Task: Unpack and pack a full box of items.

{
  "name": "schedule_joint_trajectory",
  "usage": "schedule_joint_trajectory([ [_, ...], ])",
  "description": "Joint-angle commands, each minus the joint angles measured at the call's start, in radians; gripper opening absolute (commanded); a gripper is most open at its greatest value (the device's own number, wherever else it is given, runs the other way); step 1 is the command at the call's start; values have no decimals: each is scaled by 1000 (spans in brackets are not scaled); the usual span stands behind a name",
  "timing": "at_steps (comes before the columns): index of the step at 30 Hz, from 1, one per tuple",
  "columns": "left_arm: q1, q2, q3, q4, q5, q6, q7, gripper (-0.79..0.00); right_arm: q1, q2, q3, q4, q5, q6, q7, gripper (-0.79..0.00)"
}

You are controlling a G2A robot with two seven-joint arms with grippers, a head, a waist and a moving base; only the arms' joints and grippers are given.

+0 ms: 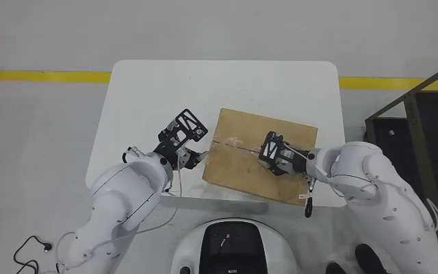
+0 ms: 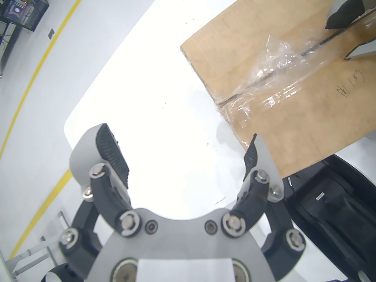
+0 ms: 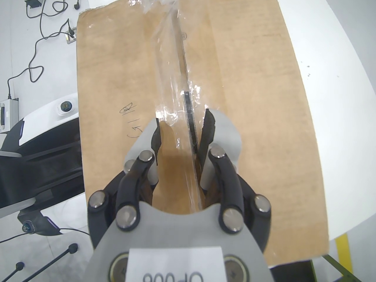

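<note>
Straddling a thin black strip [image 3: 189,112] on the taped seam of the brown cardboard box [image 1: 239,171], our right gripper [image 3: 182,120] stands with jaws parted. Our left gripper [image 2: 179,136] gapes wide over the white table [image 2: 147,104].

Table [image 1: 157,89]: white, with rounded corners.
Box [image 1: 239,171]: closed cardboard, lay skewed by the tabletop's front edge, nearer the right corner.
Tape [image 1: 233,142]: clear, crumpled on the box's middle seam.
Left gripper [image 1: 193,123]: fingers spread, above bare tabletop just beside the box.
Right gripper [image 1: 268,147]: over the box's top, at the seam.
</note>
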Motion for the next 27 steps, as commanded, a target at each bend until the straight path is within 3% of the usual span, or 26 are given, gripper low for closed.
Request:
schedule_joint_trajectory([
  [1, 1, 0, 0, -1, 0, 0, 1, 0, 6, -1, 0, 5, 8, 7, -7, -637],
  [6, 2, 1, 0, -1, -1, -1, 3, 0, 11, 2, 14, 3, 39, 15, -11, -674],
  [10, 3, 2, 2, -4, -2, -3, 4, 0, 11, 5, 33, 0, 73, 22, -8, -785],
  [12, 4, 3, 3, -4, -3, -3, 6, 0, 10, 6, 49, 5, 133, 30, -15, -785],
  [22, 4, 4, 6, -6, -6, -5, 12, 0, 36, 15, 137, 86, 613, 106, 51, -785],
  [27, 2, 5, 7, -4, -12, -9, 12, 0, 78, 15, 127, 179, 925, 204, 190, -785],
])
